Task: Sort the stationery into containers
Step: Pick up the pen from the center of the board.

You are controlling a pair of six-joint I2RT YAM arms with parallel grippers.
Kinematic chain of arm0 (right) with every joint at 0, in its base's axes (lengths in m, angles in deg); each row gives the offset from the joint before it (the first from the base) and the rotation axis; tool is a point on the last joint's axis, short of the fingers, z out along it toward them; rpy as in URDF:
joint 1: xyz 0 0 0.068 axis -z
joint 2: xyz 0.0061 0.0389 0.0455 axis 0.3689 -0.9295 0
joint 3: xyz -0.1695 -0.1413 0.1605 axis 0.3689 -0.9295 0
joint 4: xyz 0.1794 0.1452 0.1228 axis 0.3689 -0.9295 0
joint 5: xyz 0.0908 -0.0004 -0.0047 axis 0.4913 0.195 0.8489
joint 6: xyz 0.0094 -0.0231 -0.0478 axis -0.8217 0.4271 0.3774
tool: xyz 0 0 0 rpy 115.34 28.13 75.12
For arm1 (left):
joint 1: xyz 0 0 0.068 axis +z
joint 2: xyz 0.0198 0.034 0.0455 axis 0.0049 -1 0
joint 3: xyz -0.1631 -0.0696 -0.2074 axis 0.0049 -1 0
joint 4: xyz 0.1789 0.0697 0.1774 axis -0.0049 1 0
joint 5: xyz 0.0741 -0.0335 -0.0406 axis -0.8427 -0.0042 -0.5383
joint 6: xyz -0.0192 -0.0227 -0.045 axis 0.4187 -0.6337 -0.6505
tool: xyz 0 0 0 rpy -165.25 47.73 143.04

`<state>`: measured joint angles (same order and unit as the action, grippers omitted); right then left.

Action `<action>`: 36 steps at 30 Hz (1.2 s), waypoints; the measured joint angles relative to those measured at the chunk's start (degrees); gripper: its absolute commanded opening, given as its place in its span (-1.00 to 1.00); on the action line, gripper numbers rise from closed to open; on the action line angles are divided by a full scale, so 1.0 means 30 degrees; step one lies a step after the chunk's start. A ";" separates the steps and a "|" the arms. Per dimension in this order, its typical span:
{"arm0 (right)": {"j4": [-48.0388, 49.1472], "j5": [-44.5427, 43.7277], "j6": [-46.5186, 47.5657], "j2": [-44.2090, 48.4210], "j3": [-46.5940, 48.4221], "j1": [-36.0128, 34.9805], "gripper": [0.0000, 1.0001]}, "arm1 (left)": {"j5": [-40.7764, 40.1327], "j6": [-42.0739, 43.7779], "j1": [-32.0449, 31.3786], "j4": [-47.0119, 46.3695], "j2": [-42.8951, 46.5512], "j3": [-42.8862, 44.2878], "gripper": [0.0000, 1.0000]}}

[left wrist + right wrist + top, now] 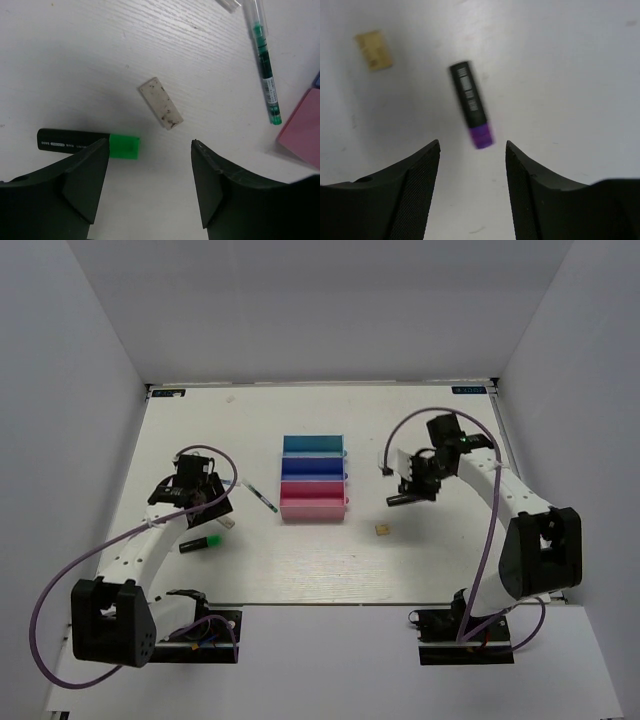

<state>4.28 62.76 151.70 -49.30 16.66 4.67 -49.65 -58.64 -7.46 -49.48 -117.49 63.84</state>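
In the right wrist view the right fingers (415,195) fill the bottom of the frame, standing apart with nothing between them. Just above their gap lies the black marker with purple cap (471,104), slanted, its purple end nearest the tips and somewhat blurred. The tan cube (373,49) sits well apart in the upper left.

The step in hand looks like picking up this marker. To do it well, turn the wrist so the fingers cross the barrel rather than run along it. Come down over the middle of the black barrel, not the cap end, and close only once both tips straddle it on the tabletop (440,560).

The left fingers (82,180) are also apart and empty. The black marker with green cap (90,146) is at lower left, partly behind one finger. A smudged white eraser (161,103) is at centre, and the thin pen (265,65) is at upper right.

From above, the trays sit at mid-frame: pink tray (313,508) nearest, then blue tray (313,469), then teal tray (313,444). Carry the marker level so it drops in lengthwise.
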 measured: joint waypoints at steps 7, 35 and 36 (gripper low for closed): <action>-0.3213 0.2229 0.5974 -0.0284 -0.3446 0.1763 0.17 | 0.0903 0.0000 0.0000 0.0619 0.1479 -0.0714 0.56; -0.1756 0.0583 0.7009 -0.8087 0.2055 0.2295 0.12 | 0.0656 0.1800 -0.0925 0.3016 0.4656 -0.1741 0.58; -0.1851 0.0525 0.7074 -0.8123 0.2084 0.2288 0.04 | 0.0627 0.1800 -0.0933 0.3038 0.4750 -0.1770 0.58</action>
<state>-1.27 64.33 172.92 -73.67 22.91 11.54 -47.77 -53.24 -10.26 -40.37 -103.24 58.53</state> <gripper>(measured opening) 0.561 0.788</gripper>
